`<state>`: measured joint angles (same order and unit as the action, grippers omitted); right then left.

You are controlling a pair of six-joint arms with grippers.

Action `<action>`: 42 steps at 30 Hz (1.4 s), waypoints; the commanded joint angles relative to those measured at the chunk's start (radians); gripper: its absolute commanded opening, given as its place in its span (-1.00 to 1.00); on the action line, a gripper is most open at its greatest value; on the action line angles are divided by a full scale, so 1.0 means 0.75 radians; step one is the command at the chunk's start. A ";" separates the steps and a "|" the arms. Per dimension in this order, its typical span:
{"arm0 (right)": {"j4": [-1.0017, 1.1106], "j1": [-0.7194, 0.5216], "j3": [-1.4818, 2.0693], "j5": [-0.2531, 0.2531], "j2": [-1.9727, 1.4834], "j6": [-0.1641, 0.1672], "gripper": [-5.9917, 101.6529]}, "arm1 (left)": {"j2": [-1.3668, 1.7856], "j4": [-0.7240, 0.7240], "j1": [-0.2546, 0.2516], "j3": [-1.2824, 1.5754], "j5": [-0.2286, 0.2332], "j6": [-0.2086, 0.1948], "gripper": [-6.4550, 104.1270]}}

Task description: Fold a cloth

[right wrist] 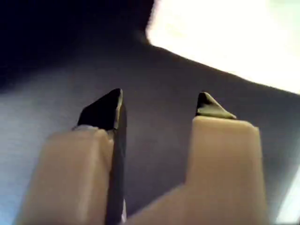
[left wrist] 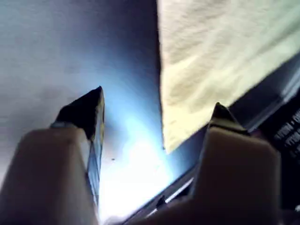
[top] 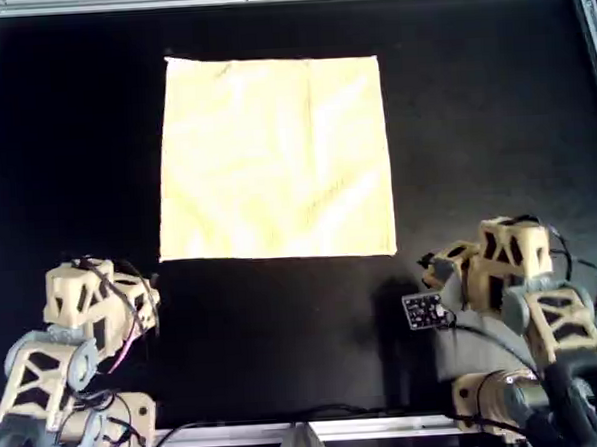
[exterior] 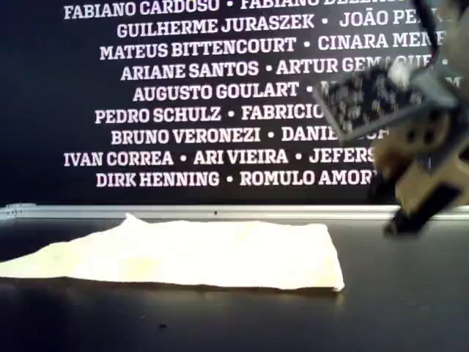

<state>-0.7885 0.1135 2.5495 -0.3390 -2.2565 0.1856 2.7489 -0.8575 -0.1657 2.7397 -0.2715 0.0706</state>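
The cloth (top: 273,157) lies spread flat and unfolded on the black tabletop (top: 494,123), a pale yellow square in the middle of the overhead view's upper half, faintly creased. Both arms sit along the overhead view's bottom edge, well apart from each other. The left hand (left wrist: 157,112) is spread wide with nothing between its fingers, the cloth's near corner just beyond its tips. The right hand (right wrist: 161,105) is wide too and empty, over bare tabletop with the cloth's edge ahead. Neither hand touches the fabric.
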 commanded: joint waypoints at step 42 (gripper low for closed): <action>0.196 0.235 -0.812 0.202 1.123 0.004 0.44 | -1.424 0.702 -0.047 -0.569 -0.014 0.137 0.55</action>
<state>-0.6811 0.2915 1.9696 -0.2025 -1.4143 0.1933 1.7472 -0.3497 -0.1902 2.3838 -0.2915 0.1672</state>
